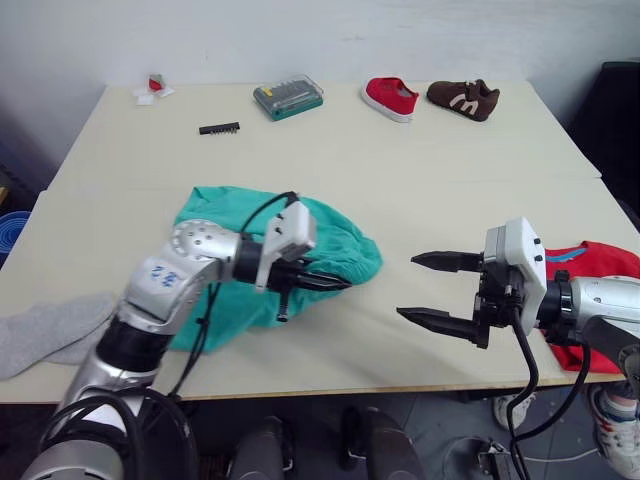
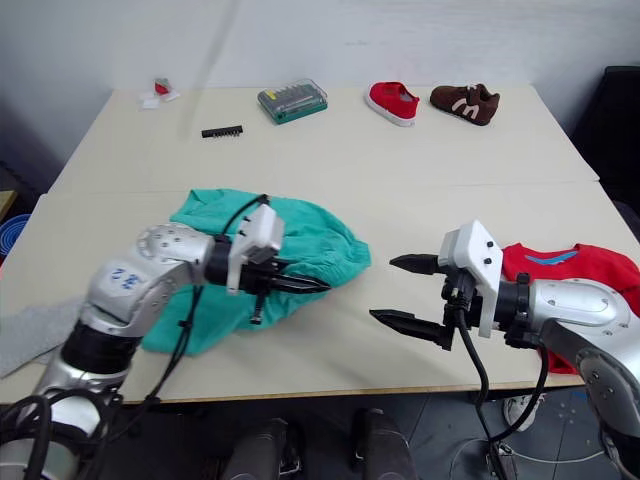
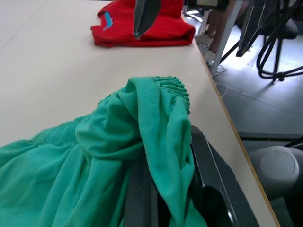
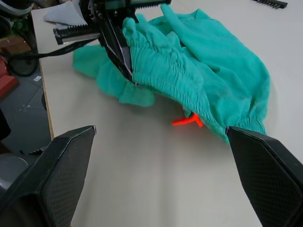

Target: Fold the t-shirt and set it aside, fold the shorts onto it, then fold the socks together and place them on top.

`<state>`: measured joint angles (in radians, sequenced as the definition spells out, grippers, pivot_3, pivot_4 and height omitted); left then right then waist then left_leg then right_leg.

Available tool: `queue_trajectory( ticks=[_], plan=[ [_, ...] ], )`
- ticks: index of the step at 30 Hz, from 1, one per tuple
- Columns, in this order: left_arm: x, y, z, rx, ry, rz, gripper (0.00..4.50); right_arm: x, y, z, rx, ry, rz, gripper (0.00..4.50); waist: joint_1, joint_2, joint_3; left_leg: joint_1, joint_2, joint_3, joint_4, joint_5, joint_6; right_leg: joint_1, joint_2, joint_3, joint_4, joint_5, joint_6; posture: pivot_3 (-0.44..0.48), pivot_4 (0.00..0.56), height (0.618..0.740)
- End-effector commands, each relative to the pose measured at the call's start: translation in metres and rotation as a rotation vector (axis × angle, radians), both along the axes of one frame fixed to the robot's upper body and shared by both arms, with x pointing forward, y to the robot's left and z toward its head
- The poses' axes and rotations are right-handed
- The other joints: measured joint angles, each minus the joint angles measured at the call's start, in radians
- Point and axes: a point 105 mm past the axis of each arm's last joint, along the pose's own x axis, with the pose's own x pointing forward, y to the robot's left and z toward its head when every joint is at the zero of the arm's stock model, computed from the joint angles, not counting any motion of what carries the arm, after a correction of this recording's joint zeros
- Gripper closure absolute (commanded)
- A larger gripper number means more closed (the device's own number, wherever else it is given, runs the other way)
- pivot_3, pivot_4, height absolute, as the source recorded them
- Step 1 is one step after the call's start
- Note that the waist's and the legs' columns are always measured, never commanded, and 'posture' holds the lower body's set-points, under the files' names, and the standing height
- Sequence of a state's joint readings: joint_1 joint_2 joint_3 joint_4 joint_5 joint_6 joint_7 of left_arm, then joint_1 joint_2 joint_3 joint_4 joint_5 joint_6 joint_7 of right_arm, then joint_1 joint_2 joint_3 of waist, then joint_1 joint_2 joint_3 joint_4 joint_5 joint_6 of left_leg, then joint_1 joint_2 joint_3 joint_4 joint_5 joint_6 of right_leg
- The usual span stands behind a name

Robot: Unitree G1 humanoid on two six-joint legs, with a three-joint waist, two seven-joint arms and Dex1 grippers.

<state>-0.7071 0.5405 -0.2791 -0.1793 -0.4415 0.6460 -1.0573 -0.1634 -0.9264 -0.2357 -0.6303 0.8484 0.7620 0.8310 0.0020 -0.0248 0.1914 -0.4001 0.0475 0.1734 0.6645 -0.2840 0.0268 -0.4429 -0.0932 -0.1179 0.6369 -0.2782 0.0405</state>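
The t-shirt (image 1: 590, 268) lies folded at three o'clock, so now the shorts (image 1: 340, 245) at center, waistband clamped in the left gripper (image 1: 335, 282), should meet the wide-open right gripper (image 1: 430, 290).

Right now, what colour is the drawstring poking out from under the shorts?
Orange-red, against the teal-green shorts; the drawstring shows best in the right wrist view.

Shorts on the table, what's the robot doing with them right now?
The left gripper is shut on the waistband of the teal shorts, which lie bunched mid-table, not yet folded. The right gripper hangs open beside them, holding nothing. The red t-shirt lies folded at the table's right edge, and the grey socks sit at the left edge.
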Motion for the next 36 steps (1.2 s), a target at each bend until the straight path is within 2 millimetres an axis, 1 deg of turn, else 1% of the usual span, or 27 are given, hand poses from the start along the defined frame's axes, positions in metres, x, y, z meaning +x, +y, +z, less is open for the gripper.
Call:
queue_trajectory(
  ticks=[1, 3, 4, 5, 7, 9, 11, 12, 15, 16, 18, 19, 22, 24, 26, 29, 32, 34, 36],
  plan=[
    [0.001, -0.017, 0.001, -0.005, -0.019, -0.043, 4.47, -0.005, -0.002, 0.004, -0.016, -0.053, -0.009, 0.0, 0.001, 0.0, 0.0, -0.001, 0.0, 0.0, 0.0, 0.0, 0.0, 0.0, 0.0, 0.0, 0.0, 0.0, 0.0, 0.0, 0.15, 0.74],
    [-0.002, -0.024, -0.002, -0.005, -0.006, -0.069, 4.47, -0.006, -0.004, -0.001, -0.04, -0.052, -0.018, 0.0, 0.003, 0.0, 0.0, -0.002, 0.0, -0.001, 0.001, 0.0, 0.001, 0.0, 0.0, 0.0, 0.0, 0.0, 0.0, 0.0, 0.15, 0.74],
    [-0.006, -0.024, -0.004, 0.004, 0.009, -0.098, 4.47, -0.006, -0.006, -0.003, -0.053, -0.053, -0.024, 0.0, 0.002, 0.0, 0.0, -0.002, 0.0, -0.001, 0.001, 0.0, 0.001, 0.0, 0.0, -0.001, 0.0, 0.0, 0.0, 0.0, 0.15, 0.74],
    [-0.011, -0.025, -0.006, 0.011, 0.02, -0.122, 3.83, -0.006, -0.007, -0.005, -0.062, -0.055, -0.03, 0.0, 0.0, 0.0, 0.0, -0.002, 0.0, -0.001, 0.001, 0.0, 0.001, 0.0, 0.0, -0.001, 0.0, 0.0, 0.0, 0.0, 0.15, 0.74],
    [-0.016, -0.024, -0.007, 0.019, 0.04, -0.148, 3.25, -0.006, -0.009, -0.008, -0.075, -0.058, -0.039, 0.0, -0.002, 0.0, 0.0, -0.002, 0.0, -0.001, 0.001, 0.0, 0.0, 0.0, 0.0, -0.001, 0.0, 0.0, 0.0, 0.0, 0.15, 0.74],
    [-0.016, -0.02, -0.006, 0.017, 0.045, -0.139, 2.61, -0.006, -0.01, -0.012, -0.095, -0.061, -0.041, 0.0, -0.002, 0.0, 0.0, -0.002, 0.0, -0.002, 0.001, 0.0, 0.0, 0.0, 0.0, -0.001, 0.001, 0.0, 0.0, 0.0, 0.15, 0.74],
    [-0.019, -0.01, 0.003, -0.008, 0.078, -0.145, 1.9, -0.007, -0.009, -0.017, -0.119, -0.067, -0.034, 0.0, -0.001, 0.0, 0.0, -0.002, 0.0, -0.002, 0.002, 0.001, 0.0, 0.0, 0.0, -0.001, 0.001, 0.0, 0.0, 0.0, 0.15, 0.74],
    [-0.022, -0.005, 0.008, -0.019, 0.093, -0.155, 1.69, -0.008, -0.008, -0.018, -0.127, -0.071, -0.029, 0.0, -0.002, 0.0, 0.0, -0.002, 0.0, -0.002, 0.002, 0.001, 0.0, 0.0, 0.0, -0.001, 0.001, 0.0, 0.0, 0.0, 0.15, 0.74],
    [-0.028, 0.008, 0.016, -0.021, 0.111, -0.161, 1.69, -0.009, -0.006, -0.02, -0.14, -0.082, -0.018, 0.0, -0.003, 0.0, 0.0, -0.002, 0.0, -0.002, 0.002, 0.001, 0.0, 0.0, 0.0, -0.001, 0.001, 0.0, 0.0, 0.0, 0.15, 0.74],
    [-0.027, 0.026, 0.012, 0.024, 0.111, -0.125, 1.69, -0.01, -0.003, -0.022, -0.151, -0.085, -0.003, 0.0, -0.004, 0.0, 0.0, -0.002, 0.001, -0.002, 0.002, 0.001, 0.0, 0.0, 0.0, -0.001, 0.001, 0.0, 0.0, 0.0, 0.15, 0.74],
    [-0.029, 0.06, -0.004, 0.148, 0.087, -0.07, 1.69, -0.013, 0.002, -0.026, -0.169, -0.084, 0.029, 0.0, -0.012, 0.0, 0.0, -0.001, 0.001, -0.002, 0.001, 0.001, -0.001, 0.0, 0.0, -0.001, 0.002, 0.0, 0.0, 0.0, 0.15, 0.74],
    [-0.031, 0.073, -0.013, 0.212, 0.073, -0.056, 1.69, -0.014, 0.004, -0.029, -0.178, -0.078, 0.042, 0.0, -0.016, 0.0, 0.0, 0.0, 0.001, -0.001, 0.001, 0.001, -0.001, 0.0, 0.0, -0.001, 0.002, -0.001, 0.0, 0.0, 0.15, 0.74],
    [-0.047, 0.101, -0.039, 0.371, 0.045, -0.062, 1.69, -0.018, 0.011, -0.042, -0.209, -0.064, 0.078, 0.0, -0.013, 0.0, 0.0, 0.001, 0.001, -0.001, -0.001, 0.001, -0.002, -0.001, 0.0, -0.001, 0.002, -0.002, -0.002, 0.0, 0.15, 0.74],
    [-0.049, 0.116, -0.054, 0.467, -0.026, -0.043, 1.69, -0.02, 0.014, -0.05, -0.243, -0.07, 0.102, 0.0, -0.003, 0.0, 0.0, 0.0, 0.001, -0.002, 0.0, 0.0, -0.001, -0.001, -0.001, -0.001, 0.002, -0.002, -0.002, 0.0, 0.15, 0.74],
    [-0.045, 0.125, -0.061, 0.51, -0.084, 0.002, 1.69, -0.02, 0.014, -0.057, -0.28, -0.086, 0.113, 0.0, 0.008, 0.0, 0.0, -0.001, 0.0, -0.002, 0.0, -0.002, 0.0, -0.001, -0.002, -0.002, 0.0, -0.002, -0.002, 0.0, 0.15, 0.74],
    [-0.042, 0.135, -0.064, 0.518, -0.116, 0.05, 1.69, -0.022, 0.013, -0.065, -0.331, -0.112, 0.139, 0.0, 0.018, 0.0, 0.0, -0.003, 0.0, -0.002, 0.001, -0.005, -0.003, -0.001, -0.003, -0.002, -0.002, -0.001, -0.001, 0.0, 0.15, 0.74],
    [-0.044, 0.148, -0.072, 0.571, -0.149, 0.064, 1.69, -0.025, 0.009, -0.075, -0.381, -0.134, 0.164, 0.0, 0.019, 0.0, 0.0, -0.003, 0.0, -0.002, 0.001, -0.004, 0.003, -0.001, -0.003, -0.002, -0.001, -0.001, -0.001, 0.0, 0.15, 0.74],
    [-0.043, 0.159, -0.08, 0.622, -0.186, 0.076, 1.69, -0.023, 0.008, -0.079, -0.388, -0.145, 0.161, 0.0, 0.018, 0.0, 0.0, -0.002, 0.001, -0.002, 0.001, -0.004, 0.002, -0.001, -0.002, -0.002, -0.001, -0.001, -0.001, 0.0, 0.15, 0.74],
    [-0.041, 0.166, -0.084, 0.628, -0.188, 0.11, 1.69, -0.021, 0.009, -0.085, -0.408, -0.167, 0.165, 0.0, 0.017, 0.0, 0.0, -0.002, 0.001, -0.002, 0.001, -0.005, 0.001, -0.002, -0.002, -0.003, -0.001, -0.001, -0.001, 0.0, 0.15, 0.74]
  ],
)
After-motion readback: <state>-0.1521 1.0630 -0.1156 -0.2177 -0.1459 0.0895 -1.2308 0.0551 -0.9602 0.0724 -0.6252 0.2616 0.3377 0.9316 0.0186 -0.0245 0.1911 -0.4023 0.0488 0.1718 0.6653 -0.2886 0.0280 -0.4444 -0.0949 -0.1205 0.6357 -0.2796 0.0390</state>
